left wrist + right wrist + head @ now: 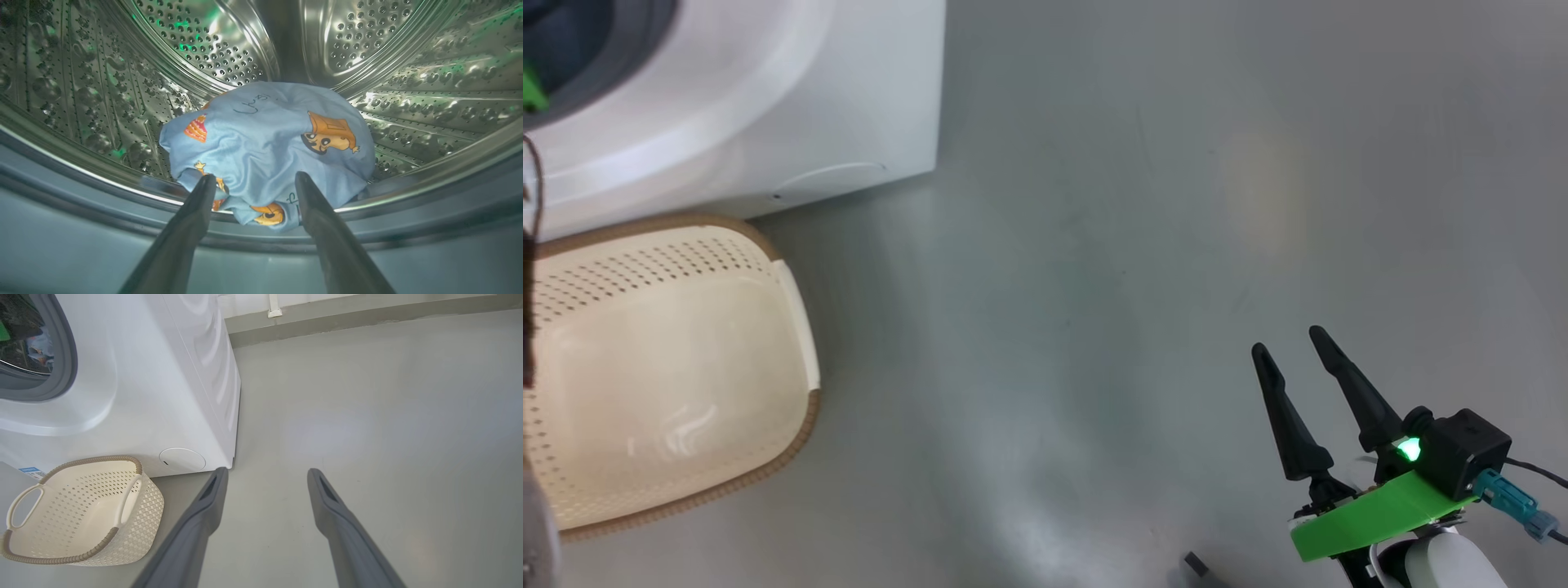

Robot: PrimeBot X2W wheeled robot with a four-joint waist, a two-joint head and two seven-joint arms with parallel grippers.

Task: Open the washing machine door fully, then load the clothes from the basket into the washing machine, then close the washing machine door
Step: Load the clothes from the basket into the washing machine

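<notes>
1. The clothes (265,151): in my left wrist view, a bundled light-blue piece printed with orange cartoon figures lies at the bottom of the perforated steel drum (81,102). Its lower edge hangs over the drum lip toward the grey gasket (261,241).
2. My left hand (255,176): it is inside the machine's opening with its two dark fingers spread wide, one on either side of the bundle's near edge. No cloth is pinched between them. I cannot tell whether the tips touch the fabric.
3. The washing machine (163,375): a white box standing on the floor. In my right wrist view its round opening is uncovered, and a patch of the blue cloth shows past the gasket. A blue label sticker (30,471) and a round cover flap (182,459) sit low on the front.
4. The basket (686,269): cream-white with a brown rim, it stands upright on the floor just beside the machine's lower front. Its bare bottom shows.
5. My right hand (1289,340): its fingers stand apart and hold nothing. It hangs over the grey floor (1094,245), well apart from the basket and the machine.
</notes>
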